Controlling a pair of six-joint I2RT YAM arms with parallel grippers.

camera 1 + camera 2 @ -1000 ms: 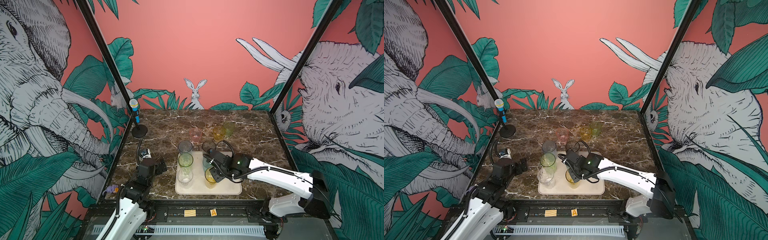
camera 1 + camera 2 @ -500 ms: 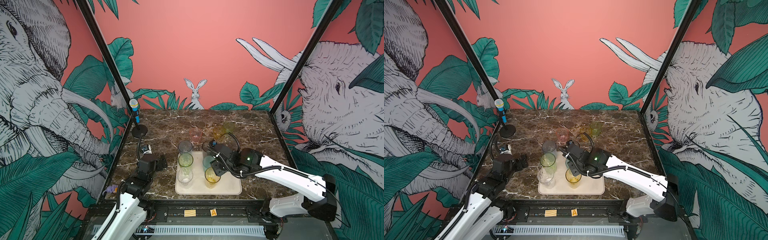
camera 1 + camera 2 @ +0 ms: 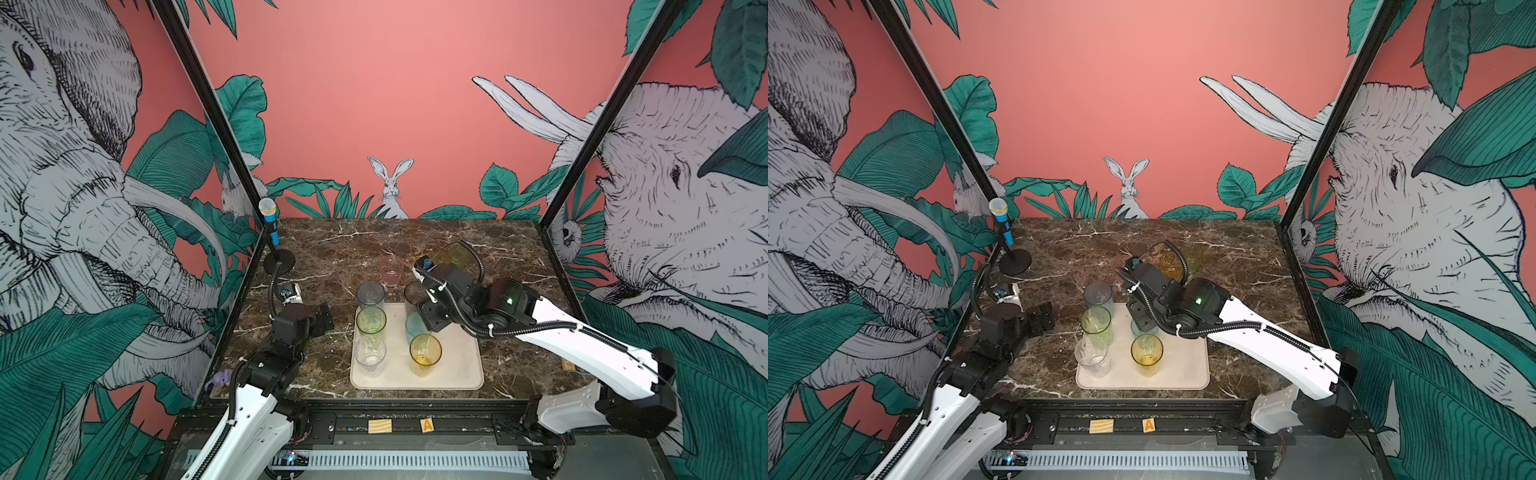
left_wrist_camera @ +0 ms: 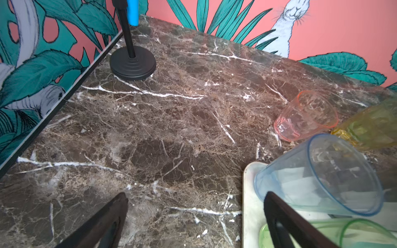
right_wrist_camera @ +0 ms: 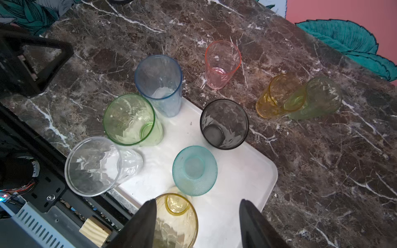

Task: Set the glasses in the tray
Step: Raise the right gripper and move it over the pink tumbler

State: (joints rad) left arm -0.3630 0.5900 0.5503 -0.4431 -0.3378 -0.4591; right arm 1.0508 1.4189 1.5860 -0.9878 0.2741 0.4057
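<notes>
The cream tray (image 3: 457, 365) (image 5: 236, 171) holds several glasses: grey-blue (image 5: 159, 81), green (image 5: 131, 120), clear (image 5: 96, 165), teal (image 5: 194, 170), smoky dark (image 5: 224, 124) and yellow (image 3: 425, 353) (image 5: 176, 219). Pink (image 5: 222, 64), amber (image 5: 275, 96) and pale green (image 5: 315, 98) glasses stand on the marble behind it. My right gripper (image 3: 432, 320) (image 5: 196, 214) hovers open above the tray, over the yellow and teal glasses, holding nothing. My left gripper (image 3: 324, 318) (image 4: 196, 204) is open and empty over the marble left of the tray.
A blue microphone on a black round stand (image 3: 279, 262) (image 4: 132, 64) sits at the back left corner. Black frame posts and painted walls close in both sides. Bare marble (image 3: 519, 332) lies right of the tray.
My right gripper has let go of the yellow glass on the tray, opened wider and lifted up and back from it. The left arm shifted only slightly.
</notes>
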